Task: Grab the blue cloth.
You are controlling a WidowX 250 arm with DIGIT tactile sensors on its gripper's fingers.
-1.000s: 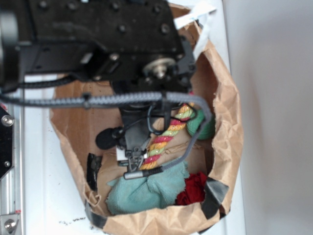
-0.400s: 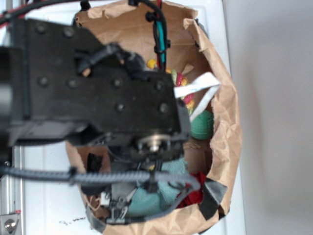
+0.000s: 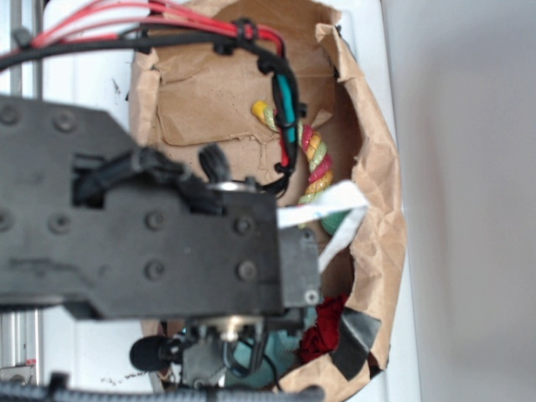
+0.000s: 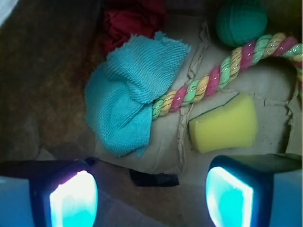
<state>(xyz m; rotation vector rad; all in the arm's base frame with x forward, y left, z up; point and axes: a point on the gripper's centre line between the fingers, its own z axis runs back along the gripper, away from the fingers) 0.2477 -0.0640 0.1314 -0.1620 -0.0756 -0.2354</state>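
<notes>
Jaws (image 4: 151,196) apart, empty | blue cloth (image 4: 128,94) beyond left finger, not touching

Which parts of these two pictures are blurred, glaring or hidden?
Exterior view: the arm fills the foreground out of focus, hiding most of the blue cloth. Wrist view: end effector fingers glow overexposed; blue cloth is sharp.
</notes>
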